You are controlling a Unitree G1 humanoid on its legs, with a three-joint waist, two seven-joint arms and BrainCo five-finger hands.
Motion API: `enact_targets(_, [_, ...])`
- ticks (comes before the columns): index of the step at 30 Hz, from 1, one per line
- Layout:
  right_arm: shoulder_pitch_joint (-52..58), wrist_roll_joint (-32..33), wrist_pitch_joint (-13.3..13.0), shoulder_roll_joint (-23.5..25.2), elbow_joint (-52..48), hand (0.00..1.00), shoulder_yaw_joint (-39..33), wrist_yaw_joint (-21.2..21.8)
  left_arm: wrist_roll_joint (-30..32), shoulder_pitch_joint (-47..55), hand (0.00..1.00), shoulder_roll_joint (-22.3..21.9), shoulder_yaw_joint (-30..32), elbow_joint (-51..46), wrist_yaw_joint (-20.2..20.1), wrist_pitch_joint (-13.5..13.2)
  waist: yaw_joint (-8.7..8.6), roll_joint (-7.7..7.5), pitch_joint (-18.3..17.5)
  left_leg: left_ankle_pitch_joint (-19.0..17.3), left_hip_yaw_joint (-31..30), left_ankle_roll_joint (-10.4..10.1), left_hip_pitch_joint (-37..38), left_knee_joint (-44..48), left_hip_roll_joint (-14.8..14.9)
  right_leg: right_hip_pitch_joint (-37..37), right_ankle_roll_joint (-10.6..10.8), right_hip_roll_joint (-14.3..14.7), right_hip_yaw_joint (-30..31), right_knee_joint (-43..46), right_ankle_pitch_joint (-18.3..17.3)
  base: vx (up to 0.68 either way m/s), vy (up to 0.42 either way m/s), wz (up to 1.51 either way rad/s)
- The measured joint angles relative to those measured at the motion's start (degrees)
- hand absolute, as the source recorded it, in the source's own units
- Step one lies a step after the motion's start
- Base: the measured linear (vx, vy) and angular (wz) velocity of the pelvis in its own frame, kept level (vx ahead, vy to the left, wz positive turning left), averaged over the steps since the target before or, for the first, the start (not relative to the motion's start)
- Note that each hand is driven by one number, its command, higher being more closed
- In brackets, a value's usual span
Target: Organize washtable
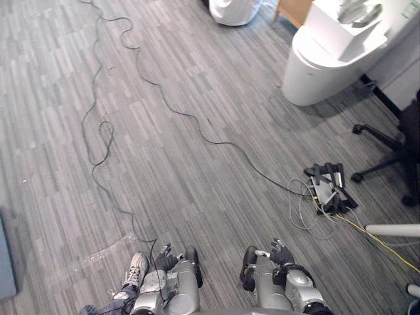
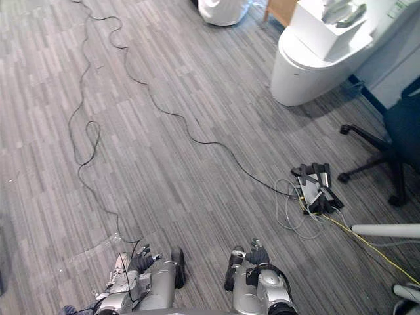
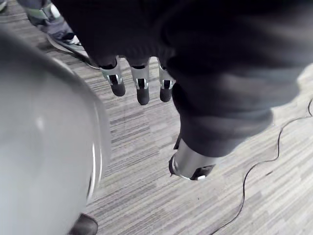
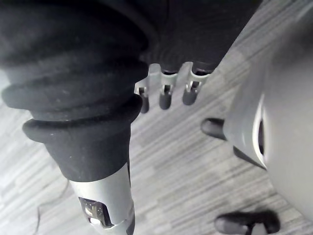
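Both hands hang low at the bottom edge, our left hand (image 3: 142, 88) and right hand (image 4: 165, 95) with fingers straight, holding nothing. We see the white washtable (image 1: 321, 65) in the upper right, well apart, beyond a cable bundle (image 1: 328, 190) on the grey floor (image 1: 197, 164)

Floor (image 1: 197, 131), seen from above. Far right: rounded pedestal unit (image 1: 321, 65) stands on the floor, a box (image 1: 344, 29) on its top. Office chair (image 1: 394, 147) at the right edge, nearer than the unit. Power strip cluster (image 1: 329, 187) on the floor before the chair's base, loose cords (image 1: 303, 213) just beside it on its left. A pole (image 1: 394, 230) lies nearer, at the right edge. Left hand (image 1: 163, 257) and right hand (image 1: 282, 254) hang low at the near edge, well apart. A person's shoe (image 1: 136, 268) sits just left of the left hand.
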Motion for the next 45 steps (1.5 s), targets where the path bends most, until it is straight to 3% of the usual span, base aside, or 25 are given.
enact_targets(1, [0.0, -0.1, 0.1, 0.0, -0.1, 0.0, -0.1, 0.0, 0.3, 0.0, 0.0, -0.4, -0.5, -0.2, -0.2, -0.2, -0.63, -0.4, -0.1, 0.9, -0.1, 0.3, 0.7, -2.3, -0.6, 1.0, 0.0, -0.1, -2.0, 0.4, 0.0, 0.0, 0.035, 1.17])
enact_targets(2, [-0.2, -0.6, 0.4, -0.2, 0.0, 0.0, -0.1, 0.0, 0.3, 0.0, 0.0, -0.5, -2.2, -0.3, -0.2, -0.2, -1.06, -0.47, -0.2, 3.9, -2.5, 1.6, 1.8, -7.6, -2.1, 0.3, -0.7, -1.1, -3.4, 2.0, 0.4, 0.0, 0.036, 1.25])
enact_targets(3, [-0.5, -0.9, 0.4, -0.2, 0.0, 0.0, -0.1, 0.0, 0.3, -0.4, 0.0, -0.6, -3.2, -0.4, -0.2, -0.2, -1.34, -0.22, -0.1, 6.5, -3.7, 1.7, 2.4, -11.0, -2.4, -1.2, -1.8, -1.2, -3.6, 3.2, 1.2, -0.07, 0.037, 1.22])
enact_targets(4, [-1.2, -1.6, 0.5, 0.0, 0.1, 0.0, 0.0, 0.1, 0.4, -0.9, 0.0, -0.1, -4.3, -0.5, -0.2, -0.1, -1.48, 0.09, -0.8, 11.3, -6.5, 0.2, 2.7, -19.5, -2.9, -3.3, -1.1, 1.5, -2.8, -3.1, 1.4, -0.07, 0.04, 1.34])
enact_targets(5, [-1.2, -1.9, 0.2, 0.8, 0.1, 0.0, -0.2, 0.0, 0.6, -1.8, 0.0, 1.3, -4.3, 0.1, -0.3, 0.1, -1.64, -1.56, -0.4, 7.0, -6.8, 0.2, 1.2, -15.7, -4.2, -2.2, -2.9, 1.4, -3.0, -10.1, 9.2, -0.07, 0.025, 1.18])
enact_targets(6, [-2.0, -2.2, 0.2, 0.8, 0.5, 0.0, -0.2, -0.1, 1.1, -2.2, 0.0, 1.2, -3.9, 0.7, -0.1, 0.4, -1.1, -1.81, -0.2, 7.3, -7.2, 3.0, 0.4, -15.7, -4.4, -2.2, -2.5, 1.1, -3.7, -10.4, 8.5, -0.04, 0.058, 0.64])
enact_targets(7, [-3.7, -2.4, 1.2, 0.7, 1.4, 0.0, 0.1, 0.0, 1.4, -1.7, 0.0, 1.2, -3.6, 1.2, -0.1, 0.5, -0.87, -1.81, 0.0, 9.6, -7.2, 2.2, 0.7, -17.9, -4.6, -4.1, -2.6, 0.6, -3.4, -8.3, 8.5, -0.05, 0.072, 0.08])
enact_targets(9, [-3.6, -2.9, 0.8, 0.6, 1.3, 0.0, 0.3, -0.1, 2.1, -1.0, 0.0, 1.0, -3.6, 1.7, -0.1, 0.5, -1.44, -1.04, 0.4, 11.8, -7.6, 2.5, 4.0, -22.3, -4.9, -4.0, -2.6, 0.1, -3.1, -5.8, 8.3, -0.05, 0.076, -0.04])
enact_targets(14, [-2.3, -5.1, 0.8, 0.4, 2.4, 0.0, 2.8, 0.1, 3.9, -0.3, 0.0, 1.1, -1.6, 3.0, -0.2, 0.4, -1.34, -1.74, 0.4, 13.6, -6.5, 4.1, 9.9, -27.0, -6.7, -1.8, -1.9, -1.4, -0.9, -4.2, 7.9, -0.11, 0.089, -0.1])
enact_targets(16, [-2.0, -5.8, 0.8, 0.3, 2.4, 0.0, 4.0, 0.4, 4.2, -0.1, 0.0, 1.3, -1.1, 3.6, -0.2, 0.4, -1.38, -2.44, 0.2, 14.7, -6.7, 5.0, 11.8, -29.2, -8.4, -0.7, 0.2, -2.6, -0.2, -4.2, 6.3, -0.11, 0.068, 0.08])
enact_targets(21, [-1.5, -5.7, 0.7, 0.1, 2.9, 0.0, 4.7, 1.4, 4.2, 1.3, 0.0, 2.2, 0.9, 5.2, -0.2, 0.4, -1.54, -2.94, -0.3, 15.3, -9.9, 5.9, 13.9, -29.3, -10.0, 2.3, 1.7, -3.8, -1.6, -4.1, 4.3, -0.08, 0.044, 0.22])
enact_targets(27, [-0.4, -5.4, 0.7, 0.3, 5.0, 0.0, 5.1, 2.5, 3.7, 2.4, 0.0, 3.0, 2.2, 5.7, -0.2, 0.4, -0.97, -4.97, -2.8, 15.3, -12.4, 5.9, 15.5, -29.3, -10.7, 5.4, 2.9, -3.7, -1.9, -4.7, 3.3, 0.01, 0.014, 0.21])
enact_targets(28, [0.2, -4.4, 0.6, 0.7, 5.1, 0.0, 6.5, 3.7, 3.1, 3.3, 0.0, 2.6, 2.1, 6.7, -0.2, 0.3, -0.71, -3.95, -5.4, 14.2, -13.9, 7.4, 17.4, -29.3, -12.0, 7.9, 1.7, -4.1, 0.1, -5.0, 2.8, 0.0, 0.0, 0.0])
enact_targets(34, [0.4, -4.3, 0.6, 0.6, 5.3, 0.0, 6.7, 3.7, 3.1, 3.3, 0.0, 2.6, 2.1, 6.8, -0.2, 0.3, -0.71, -3.87, -5.7, 14.4, -13.9, 7.6, 17.4, -29.3, -11.8, 8.7, 2.1, -3.5, 0.0, -6.4, 3.1, 0.0, -0.002, 0.02])
enact_targets(38, [1.1, -1.8, -0.1, 0.0, 6.9, 0.0, 6.7, 3.8, 3.1, 3.9, 0.0, 2.5, 2.0, 6.8, -0.3, 0.2, -0.33, -3.42, -7.2, 13.9, -13.9, 6.9, 17.0, -29.2, -11.2, 10.7, 2.1, -2.1, -0.1, -9.6, 3.6, 0.01, -0.026, 0.13])
enact_targets(40, [1.7, 0.2, -0.9, -0.1, 6.9, 0.0, 6.7, 3.8, 2.6, 3.9, 0.0, 2.3, 2.0, 6.7, -0.3, -0.3, 0.77, -3.41, -7.8, 13.3, -14.0, 6.2, 17.0, -28.8, -10.5, 11.6, 2.3, -1.1, -0.3, -11.3, 3.6, 0.05, -0.045, 0.08])
enact_targets(41, [1.9, 0.7, -1.0, -0.1, 6.9, 0.0, 6.6, 3.8, 2.5, 3.9, 0.0, 2.3, 2.0, 6.7, -0.3, -0.3, 0.84, -3.45, -7.9, 12.7, -14.1, 6.0, 16.7, -28.2, -10.2, 12.0, 2.6, -0.9, -0.6, -11.6, 3.4, 0.05, -0.055, 0.21])
enact_targets(44, [2.5, 2.6, -1.5, -0.6, 6.7, 0.0, 6.5, 3.7, 2.0, 3.5, 0.0, 1.8, 2.1, 6.4, -0.4, -0.8, 1.09, -3.0, -7.7, 4.5, -12.4, 4.9, 10.9, -14.8, -7.7, 14.3, 2.3, 0.9, -0.5, -13.3, 0.8, 0.07, -0.085, 0.26])
enact_targets(45, [3.1, 2.9, -1.8, -1.1, 6.3, 0.0, 6.5, 3.7, 2.0, 3.4, 0.0, 1.5, 2.2, 5.6, -0.4, -0.9, 2.35, -2.23, -7.4, 1.6, -11.4, 4.1, 9.3, -8.4, -5.9, 15.8, 2.3, 2.2, 0.2, -13.8, 0.5, 0.09, -0.022, 0.1])
